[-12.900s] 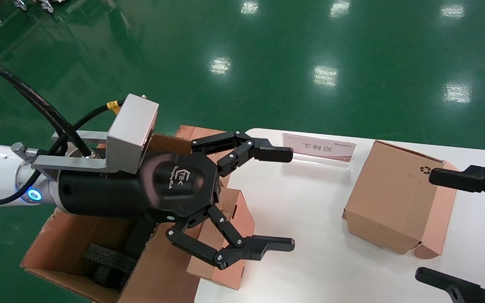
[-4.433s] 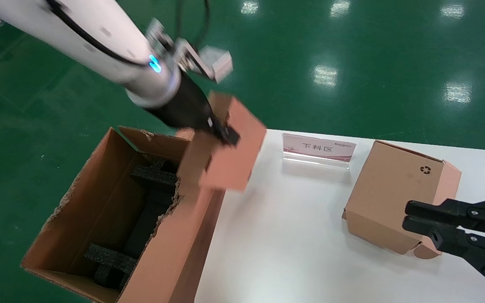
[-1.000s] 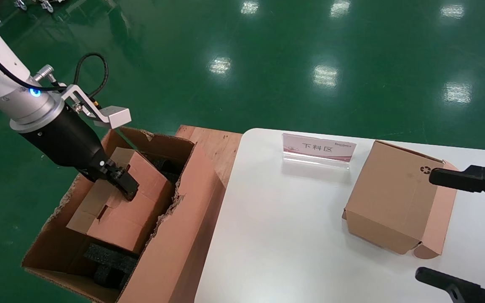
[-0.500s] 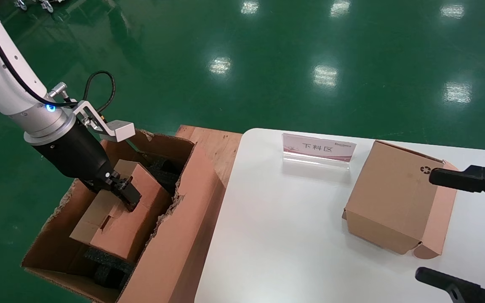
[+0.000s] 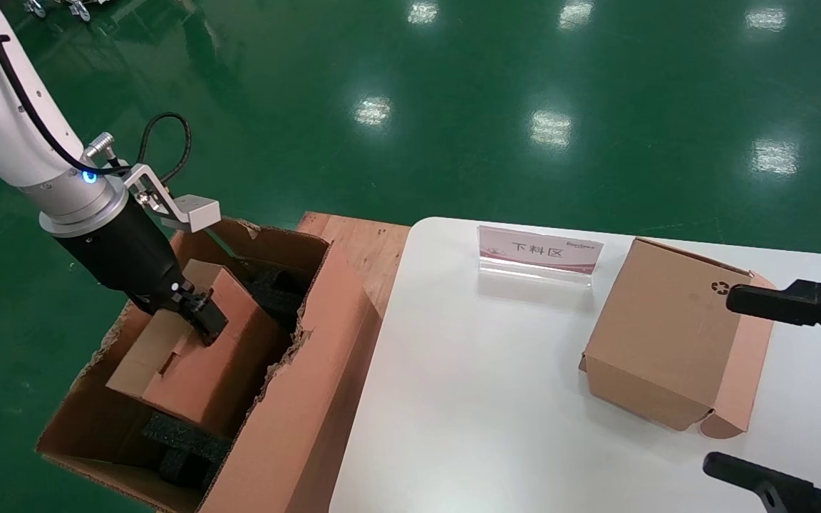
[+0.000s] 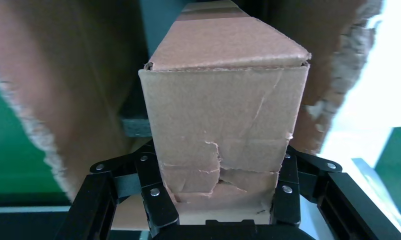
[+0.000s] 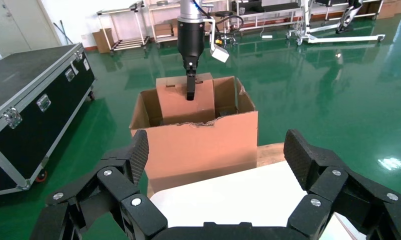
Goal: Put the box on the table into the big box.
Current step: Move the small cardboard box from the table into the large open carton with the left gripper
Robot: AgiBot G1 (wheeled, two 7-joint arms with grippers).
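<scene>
The small plain box (image 5: 204, 370) is tilted inside the big box (image 5: 311, 406), above the black foam blocks (image 5: 186, 445). My left gripper (image 5: 197, 317) is shut on the small box's upper end, and the left wrist view shows the box (image 6: 223, 115) clamped between both fingers (image 6: 153, 195). The right wrist view shows the big box (image 7: 203, 145) with the small box (image 7: 186, 102) standing in it. My right gripper (image 5: 760, 388) is open and empty over the right edge of the white table (image 5: 489, 399); its spread pads (image 7: 138, 152) show in its own view.
A larger cardboard box with a recycling symbol (image 5: 667, 335) stands on the table's right, close to my right gripper. A sign holder (image 5: 540, 251) stands at the table's far edge. A wooden platform (image 5: 364, 242) lies between table and big box. A black case (image 7: 28, 100) stands on the floor.
My left gripper carried the small box from above the table into the big box. Over the last second it dipped lower, then shifted slightly left, still holding the box. The right arm stayed still.
</scene>
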